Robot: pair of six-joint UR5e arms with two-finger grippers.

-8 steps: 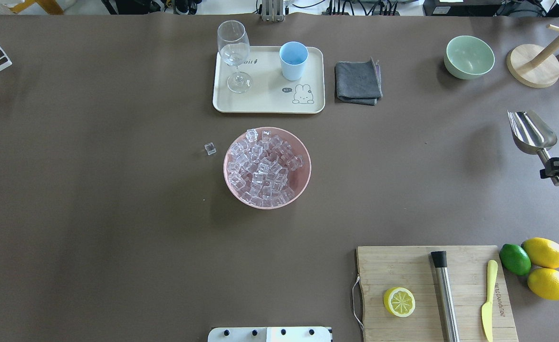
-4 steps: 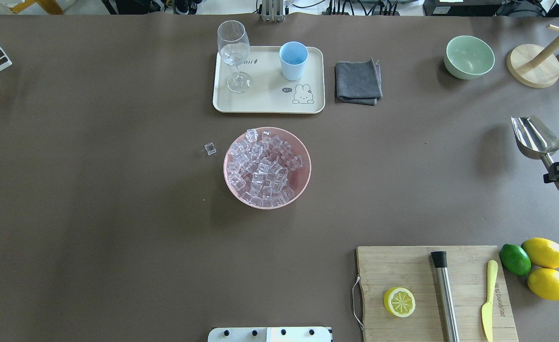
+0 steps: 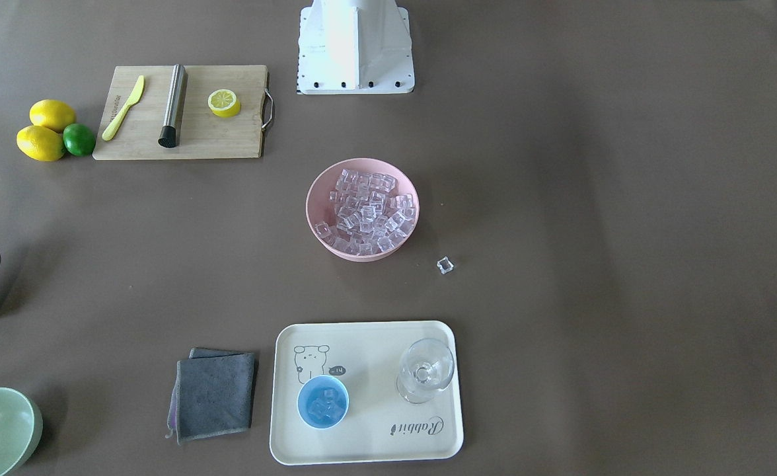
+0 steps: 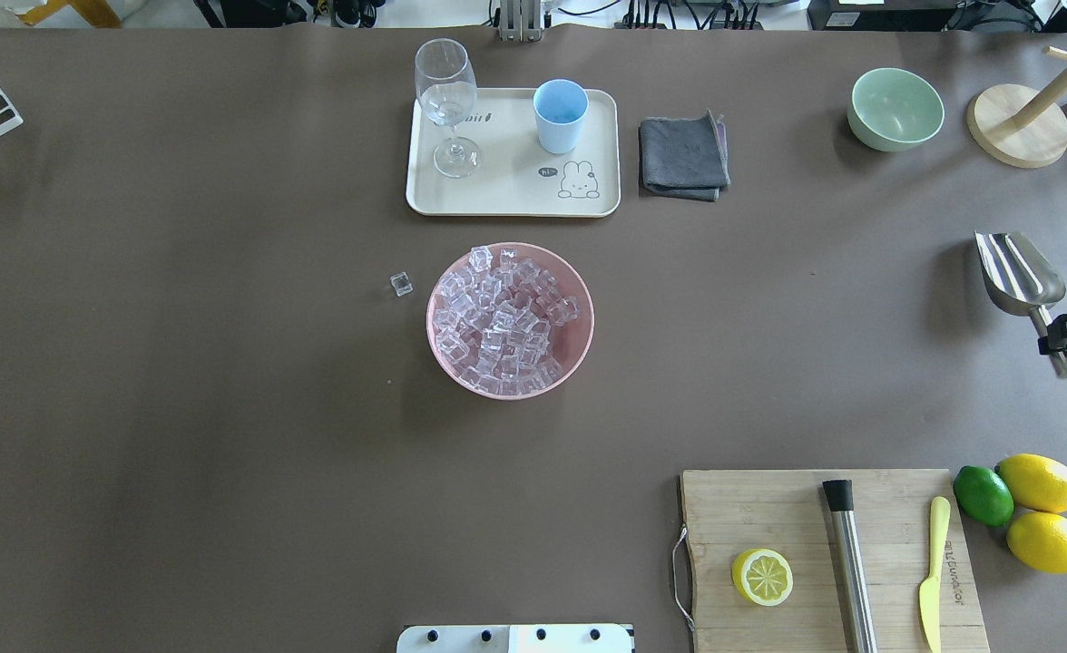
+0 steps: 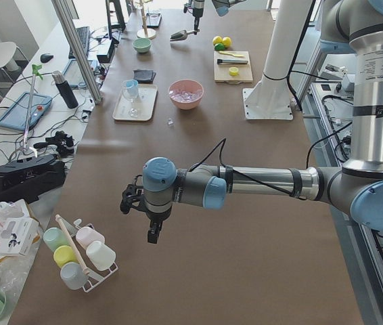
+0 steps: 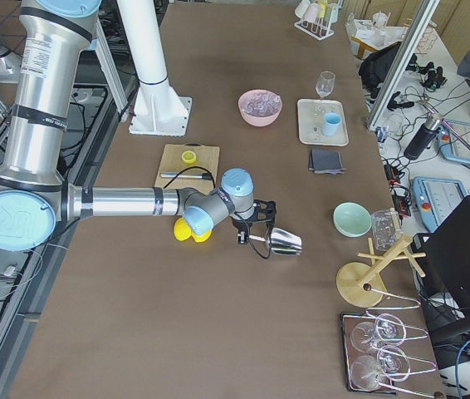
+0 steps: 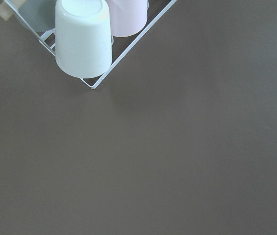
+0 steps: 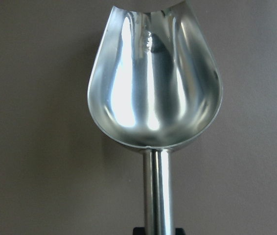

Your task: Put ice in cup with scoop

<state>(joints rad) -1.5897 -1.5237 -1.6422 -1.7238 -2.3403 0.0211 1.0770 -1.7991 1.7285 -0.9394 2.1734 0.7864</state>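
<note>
The empty silver scoop (image 4: 1019, 272) is at the table's far right, also in the right wrist view (image 8: 153, 83). My right gripper (image 4: 1055, 337) is shut on its rod handle and holds it low over the table. The light-blue cup (image 4: 560, 115) stands on the cream tray (image 4: 515, 195); the front-facing view shows a few ice cubes in the cup (image 3: 323, 401). The ice (image 4: 502, 322) fills a pink bowl (image 4: 579, 349) at mid-table. One loose cube (image 4: 401, 285) lies left of the bowl. My left gripper (image 5: 152, 230) hangs far left; I cannot tell whether it is open.
A wine glass (image 4: 447, 100) shares the tray. A grey cloth (image 4: 683, 156), green bowl (image 4: 895, 109) and wooden stand (image 4: 1016, 127) sit at the back right. A cutting board (image 4: 797, 517) with knife, steel cylinder and lemon half is near right. A cup rack (image 7: 84, 39) is beside the left wrist.
My right gripper has carried the scoop a little toward the robot's side and lower, by the table's right edge. Nothing else has moved.
</note>
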